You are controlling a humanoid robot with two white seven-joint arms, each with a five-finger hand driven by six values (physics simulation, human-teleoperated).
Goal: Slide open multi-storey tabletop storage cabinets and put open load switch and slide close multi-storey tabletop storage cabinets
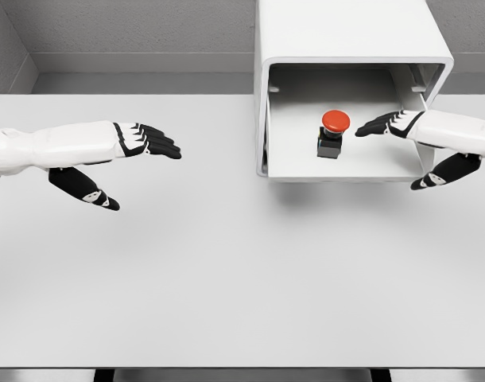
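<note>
A white storage cabinet (pixel 354 32) stands at the back right of the table, its drawer (pixel 290 163) pulled out toward me. Inside the drawer sits the load switch (pixel 333 133), a small black body with a red round button on top. My right hand (pixel 389 139) hovers over the drawer's right part, just right of the switch, fingers stretched flat and thumb hanging low, holding nothing. My left hand (pixel 139 163) floats above the table at the left, far from the cabinet, fingers straight and thumb spread, empty.
The white table (pixel 226 278) runs across the whole view, with its front edge near the bottom. A grey wall rises behind the cabinet.
</note>
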